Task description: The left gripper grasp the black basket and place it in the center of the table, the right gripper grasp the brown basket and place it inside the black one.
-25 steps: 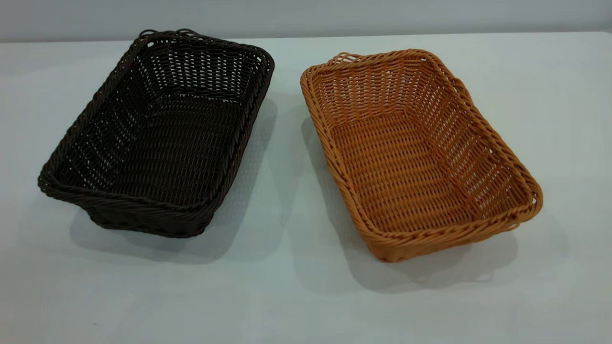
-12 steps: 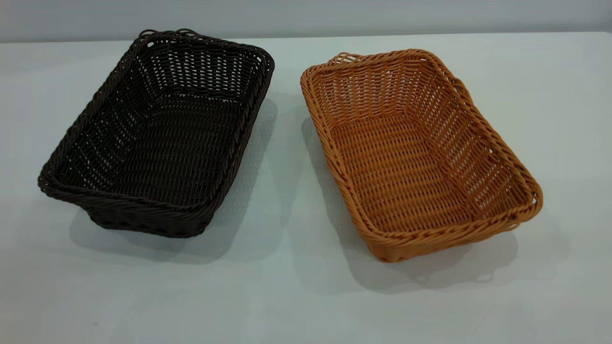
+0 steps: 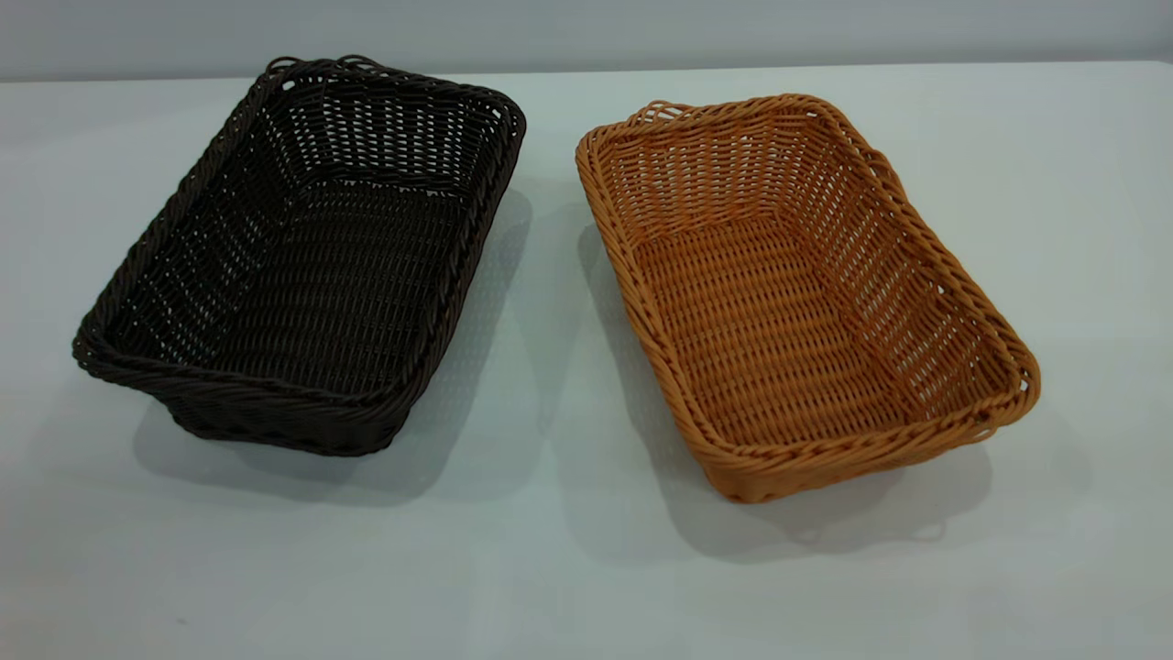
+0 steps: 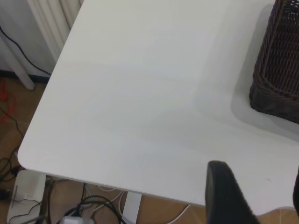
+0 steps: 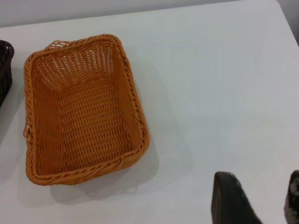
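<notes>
Woven and untouched, your black basket (image 3: 298, 261) sits left on the table (image 3: 550, 568), your brown basket (image 3: 797, 293) right, apart. Nothing is done yet. Left gripper (image 4: 254, 198) and right gripper (image 5: 257, 200) hover well off, fingers spread, gripping nothing.
</notes>
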You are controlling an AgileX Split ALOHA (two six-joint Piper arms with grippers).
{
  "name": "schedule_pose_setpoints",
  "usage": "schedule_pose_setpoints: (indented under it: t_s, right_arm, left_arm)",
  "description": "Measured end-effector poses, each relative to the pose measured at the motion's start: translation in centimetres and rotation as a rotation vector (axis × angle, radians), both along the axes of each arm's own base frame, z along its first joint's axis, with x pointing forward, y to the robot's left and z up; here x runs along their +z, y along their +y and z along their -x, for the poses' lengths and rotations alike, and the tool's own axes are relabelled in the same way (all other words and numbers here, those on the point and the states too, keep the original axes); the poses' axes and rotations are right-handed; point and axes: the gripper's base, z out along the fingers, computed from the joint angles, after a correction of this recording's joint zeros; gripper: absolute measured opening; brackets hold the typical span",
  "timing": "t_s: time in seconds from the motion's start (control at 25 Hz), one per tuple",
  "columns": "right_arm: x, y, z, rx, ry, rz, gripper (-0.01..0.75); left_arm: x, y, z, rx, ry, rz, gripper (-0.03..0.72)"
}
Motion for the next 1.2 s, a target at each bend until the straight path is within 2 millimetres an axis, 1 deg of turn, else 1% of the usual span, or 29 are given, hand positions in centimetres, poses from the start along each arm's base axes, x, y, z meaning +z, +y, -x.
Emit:
schedule_pose_setpoints:
  t_s: [0.44, 0.56, 0.64, 0.72, 0.8, 0.92, 1.04, 1.12, 1.2]
  right_arm:
    - [0.0, 0.0, -0.1, -0.001, 0.004, 0.001, 0.242]
    - [0.5, 0.2, -1.3, 0.006, 0.042, -0.003, 0.276]
    - [1.1, 0.6, -2.8, 0.027, 0.053, -0.018, 0.328]
    - [1.4, 1.1, -4.7, 0.061, 0.080, -0.025, 0.391]
    - [1.1, 1.5, -6.9, 0.090, 0.149, -0.022, 0.458]
    - [0.0, 2.3, -10.1, 0.130, 0.283, -0.049, 0.526]
    - [-1.9, 3.4, -12.9, 0.148, 0.458, -0.150, 0.546]
    - [-3.4, 4.4, -14.7, 0.159, 0.577, -0.248, 0.549]
    - [-4.8, 5.3, -16.1, 0.158, 0.673, -0.357, 0.550]
  left_arm:
    - [0.0, -0.2, 0.0, -0.011, -0.003, 0.017, 0.318]
    - [0.1, -0.2, -0.3, -0.012, 0.017, 0.021, 0.318]
    - [0.6, -0.2, -1.2, -0.019, 0.053, 0.033, 0.318]
    - [1.2, -0.2, -2.6, -0.023, 0.094, 0.038, 0.318]
    - [2.0, 0.0, -4.6, -0.032, 0.140, 0.036, 0.332]
    - [2.8, 0.1, -8.0, -0.063, 0.218, 0.023, 0.388]
    - [2.7, 0.3, -11.5, -0.108, 0.307, -0.001, 0.468]
    - [2.3, 0.5, -13.7, -0.130, 0.343, -0.008, 0.513]
    - [1.5, 0.5, -16.1, -0.143, 0.354, 0.007, 0.542]
